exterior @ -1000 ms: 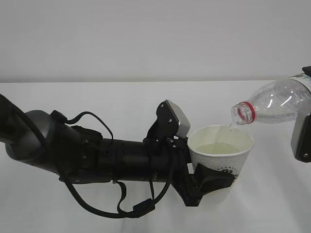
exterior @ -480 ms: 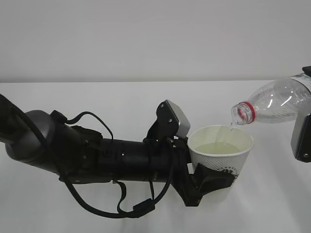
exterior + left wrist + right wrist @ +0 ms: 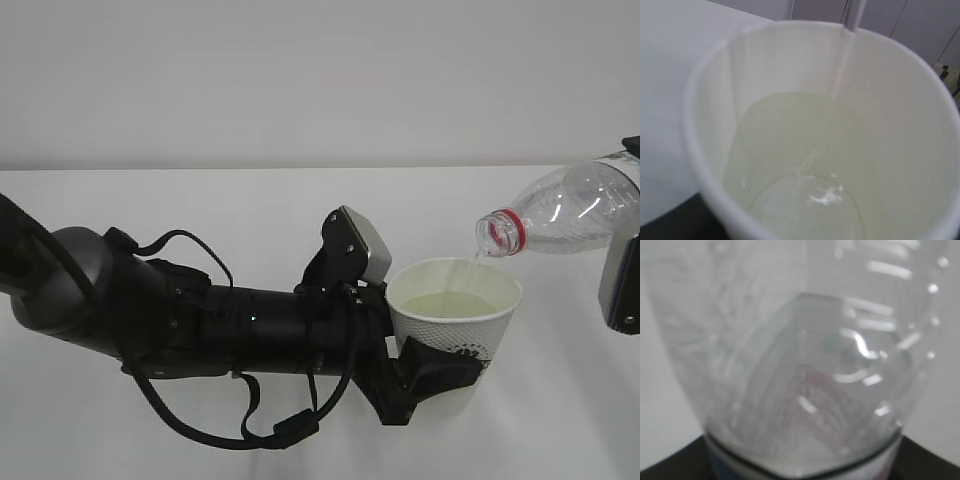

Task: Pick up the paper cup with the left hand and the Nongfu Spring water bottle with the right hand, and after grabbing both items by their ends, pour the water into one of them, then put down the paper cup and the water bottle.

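Paper cup [image 3: 455,325] clamped in left pincer [image 3: 430,375]; right pincer grips tilted bottle [image 3: 565,212], water [image 3: 805,175] trickling in.

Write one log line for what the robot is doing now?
step: pouring | left hand: holds paper cup | right hand: tilts water bottle | water: in cup

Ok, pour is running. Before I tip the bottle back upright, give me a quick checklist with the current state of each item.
1. Left gripper closed on the paper cup: ok, black fingers wrap its lower part.
2. Cup upright: ok, rim looks level.
3. Bottle mouth above the cup opening: ok, it sits over the right side of the rim.
4. Water landing inside: ok, a thin stream runs down the inner wall, no spill visible on the table.
5. Room left in the cup: ok, the level is below the rim.
6. Right gripper hold on the bottle: ok, the fingers are closed on the bottle's body.
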You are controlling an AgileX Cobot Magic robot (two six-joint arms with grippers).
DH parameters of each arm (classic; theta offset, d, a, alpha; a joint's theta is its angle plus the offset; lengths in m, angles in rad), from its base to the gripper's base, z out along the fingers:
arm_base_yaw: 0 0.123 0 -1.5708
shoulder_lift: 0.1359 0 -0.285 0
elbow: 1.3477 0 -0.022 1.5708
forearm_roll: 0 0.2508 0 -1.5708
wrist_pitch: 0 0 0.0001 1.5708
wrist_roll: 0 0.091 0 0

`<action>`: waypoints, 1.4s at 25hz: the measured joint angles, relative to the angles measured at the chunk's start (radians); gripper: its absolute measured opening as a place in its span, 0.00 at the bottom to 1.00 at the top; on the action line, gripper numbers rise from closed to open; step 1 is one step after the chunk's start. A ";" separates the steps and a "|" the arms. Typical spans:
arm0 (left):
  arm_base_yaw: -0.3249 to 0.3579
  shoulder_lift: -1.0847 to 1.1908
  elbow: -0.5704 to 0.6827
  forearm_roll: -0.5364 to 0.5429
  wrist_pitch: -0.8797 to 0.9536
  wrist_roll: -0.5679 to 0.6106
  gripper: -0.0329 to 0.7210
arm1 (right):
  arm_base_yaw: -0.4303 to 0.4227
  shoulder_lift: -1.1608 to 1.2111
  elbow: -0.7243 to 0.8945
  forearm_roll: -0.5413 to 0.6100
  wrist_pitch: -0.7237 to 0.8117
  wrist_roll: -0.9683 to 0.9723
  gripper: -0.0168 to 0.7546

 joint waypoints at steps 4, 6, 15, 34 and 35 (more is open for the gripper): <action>0.000 0.000 0.000 0.000 0.000 0.000 0.69 | 0.000 0.000 0.000 0.000 0.000 0.000 0.54; 0.000 0.000 0.000 0.000 0.000 0.000 0.69 | 0.000 0.000 0.000 0.000 0.000 0.000 0.54; 0.000 0.000 0.000 0.000 0.000 0.000 0.69 | 0.000 0.000 0.000 0.000 0.000 0.000 0.54; 0.000 0.000 0.000 0.000 0.001 0.000 0.69 | 0.000 0.000 0.000 -0.008 0.000 0.023 0.54; 0.000 0.000 0.000 0.000 0.001 0.000 0.69 | 0.000 0.000 0.000 -0.008 0.000 0.034 0.54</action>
